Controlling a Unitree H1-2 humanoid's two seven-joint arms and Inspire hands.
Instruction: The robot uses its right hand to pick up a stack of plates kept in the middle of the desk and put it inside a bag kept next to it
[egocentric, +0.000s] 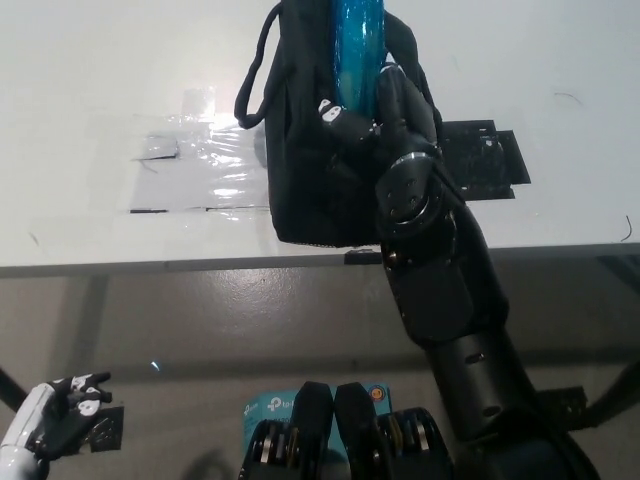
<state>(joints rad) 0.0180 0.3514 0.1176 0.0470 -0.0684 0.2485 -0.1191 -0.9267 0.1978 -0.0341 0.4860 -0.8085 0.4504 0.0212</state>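
1. The black right hand (375, 105) reaches over the top of the black bag (320, 160); its fingers are open on either side of the blue stack of plates (358, 45), which stands upright in the bag's mouth.
2. The stack's upper end runs out of the picture at the top, so how deep it sits in the bag cannot be told.
3. The right arm rises from the bottom right of the picture and crosses the desk's near edge just right of the bag.
4. The bag stands on the white desk (90, 90), close to the near edge, with one looped handle (255, 75) hanging off its left side.
5. Left of the bag, touching its base, a patch of clear shiny film (200, 165) lies flat on the desk, with small dark marks at its corners.
6. Right of the bag, partly behind the wrist, a flat black mat (490, 160) lies on the desk.
7. The desk is bare further left of the film and beyond the mat on the right.
8. Below the desk edge lies grey floor (250, 320); a desk leg (95, 300) slants down well left of the bag.
9. The white left hand (55, 415) rests low at the bottom left corner, well apart from the bag, fingers loosely curled and holding nothing.
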